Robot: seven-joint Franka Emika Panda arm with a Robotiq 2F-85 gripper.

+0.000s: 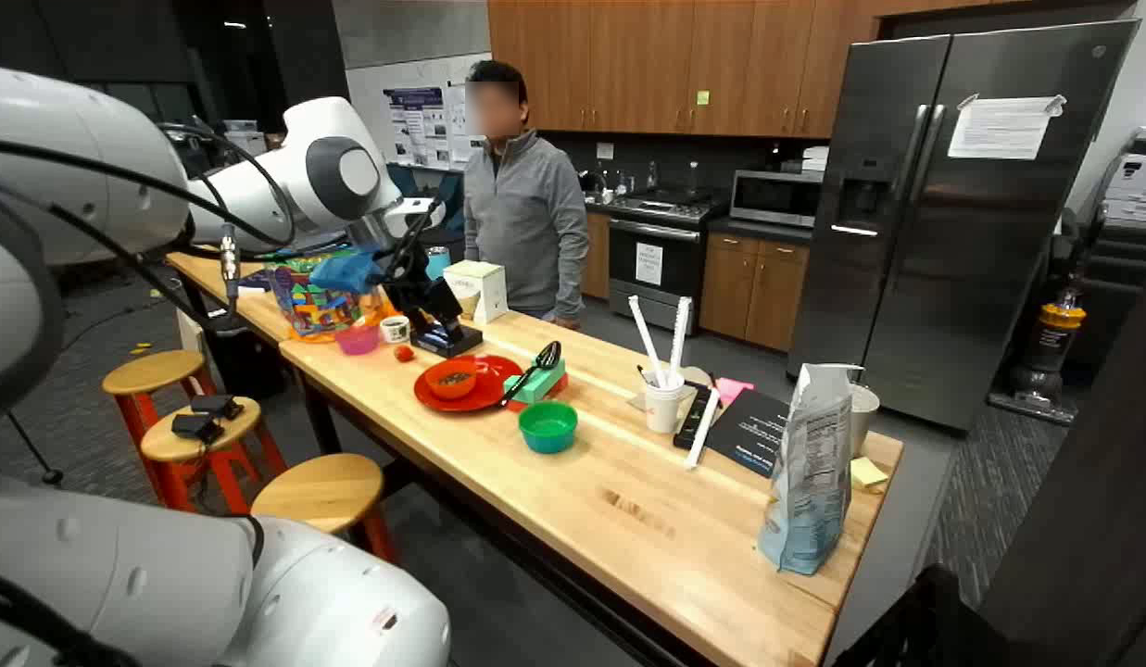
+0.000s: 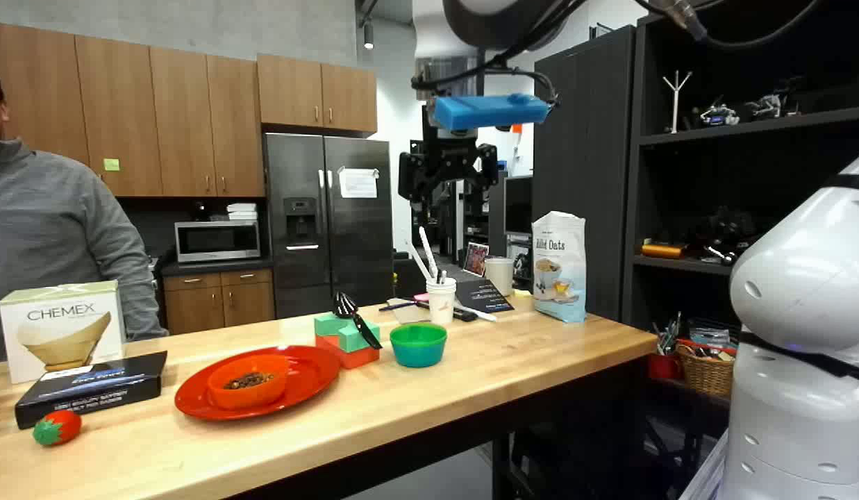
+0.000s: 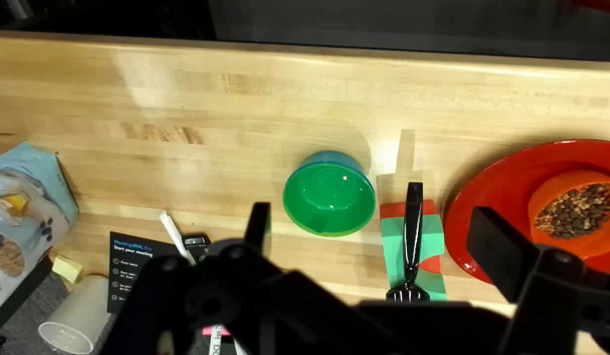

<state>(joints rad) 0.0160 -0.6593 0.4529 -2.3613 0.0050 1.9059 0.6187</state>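
- Gripper (image 2: 448,201) is spread wide above the table (image 2: 485,364), grasping nothing.
- Black slotted spoon (image 3: 413,227) lies lower, on green blocks (image 3: 433,236); its long axis crosses the table, handle toward the stools (image 1: 318,491).
- Green bowl (image 3: 332,197) stands just beside.
- Orange bowl (image 2: 247,398), on red plate (image 2: 314,368), contains brown seeds (image 3: 576,209).
- Black card (image 3: 132,246) reads "Start your meeting".
- White cup (image 2: 441,302) contains white sticks (image 2: 428,253).
- Bag (image 2: 568,278) reads "Oats".
- Box (image 2: 26,361) reads "CHEMEX".

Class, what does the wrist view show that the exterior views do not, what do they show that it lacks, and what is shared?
Only the wrist view: a legible "MeetingOwl Pro" heading on the black card.

Only the exterior views, both of them: the refrigerator, the microwave, a person in grey and the CHEMEX box.

Shared: the gripper, green bowl, red plate under the orange bowl, black slotted spoon on the blocks, and oats bag.
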